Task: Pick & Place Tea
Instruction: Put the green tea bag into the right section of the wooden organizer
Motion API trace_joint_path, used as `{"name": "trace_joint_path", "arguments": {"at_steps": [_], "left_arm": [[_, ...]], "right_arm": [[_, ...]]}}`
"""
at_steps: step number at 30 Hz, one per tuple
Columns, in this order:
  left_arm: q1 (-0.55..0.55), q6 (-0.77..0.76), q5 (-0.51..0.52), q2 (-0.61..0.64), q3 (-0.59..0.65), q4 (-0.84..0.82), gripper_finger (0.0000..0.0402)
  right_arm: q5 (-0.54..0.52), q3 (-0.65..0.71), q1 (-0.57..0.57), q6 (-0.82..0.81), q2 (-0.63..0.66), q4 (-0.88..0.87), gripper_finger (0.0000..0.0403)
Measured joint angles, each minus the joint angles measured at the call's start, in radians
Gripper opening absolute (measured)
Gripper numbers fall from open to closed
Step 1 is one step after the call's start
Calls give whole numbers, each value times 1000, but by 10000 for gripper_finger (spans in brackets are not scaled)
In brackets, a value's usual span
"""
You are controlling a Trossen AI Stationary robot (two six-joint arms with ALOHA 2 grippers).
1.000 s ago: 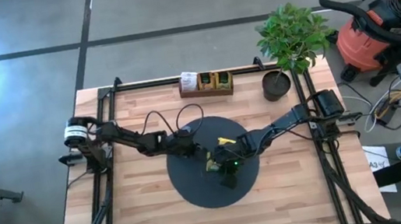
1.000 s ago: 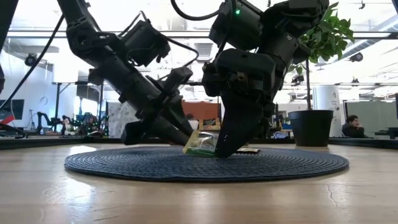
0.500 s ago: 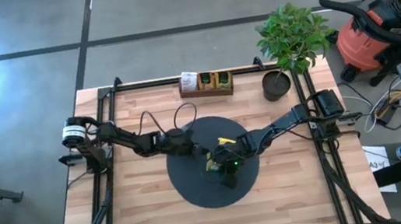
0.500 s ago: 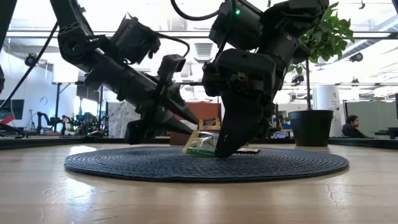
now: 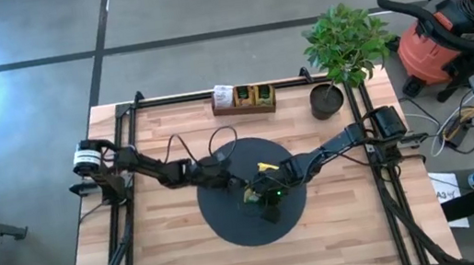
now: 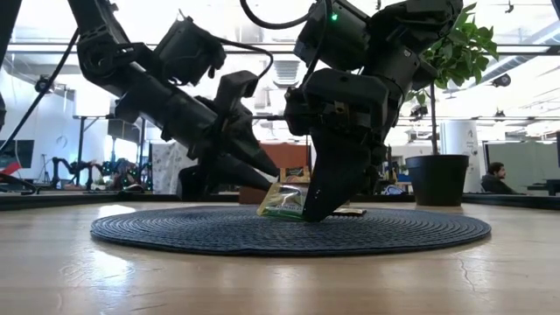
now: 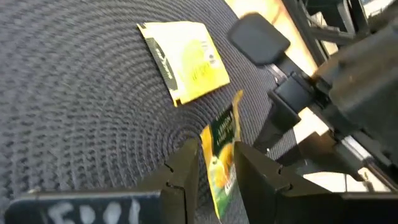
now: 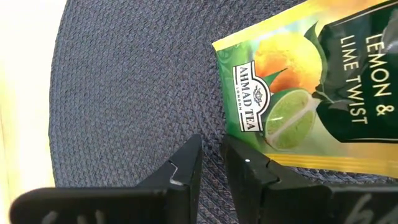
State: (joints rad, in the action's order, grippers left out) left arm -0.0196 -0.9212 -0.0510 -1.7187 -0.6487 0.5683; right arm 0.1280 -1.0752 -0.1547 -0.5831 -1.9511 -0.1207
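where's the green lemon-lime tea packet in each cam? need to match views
High: green lemon-lime packet at mat centre, under the right tool.
Low: tilted on the mat, against that tool.
Left wrist: edge-on, beyond the left tool.
Right wrist: label up.
Shared landmark: black woven mat.

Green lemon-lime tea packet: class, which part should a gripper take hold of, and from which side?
Probably the raised upper edge, coming down from above with one finger on each flat face. The green packet stands tilted on one edge on the black mat, close beside the right gripper, so its lower edge offers no gap.
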Motion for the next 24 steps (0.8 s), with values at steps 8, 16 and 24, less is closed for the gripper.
{"name": "trace_joint_path", "arguments": {"at_steps": [8,16,24], "left_arm": [[-9,23,53,-23,-8,3,98],[-10,55,-8,-95,-58,72,98],[-11,94,-70,-100,-63,70,66]], "right_arm": [[0,0,0,0,0,1,68],[1,0,0,-1,-1,1,68],[2,0,0,-2,-1,1,68]]}}
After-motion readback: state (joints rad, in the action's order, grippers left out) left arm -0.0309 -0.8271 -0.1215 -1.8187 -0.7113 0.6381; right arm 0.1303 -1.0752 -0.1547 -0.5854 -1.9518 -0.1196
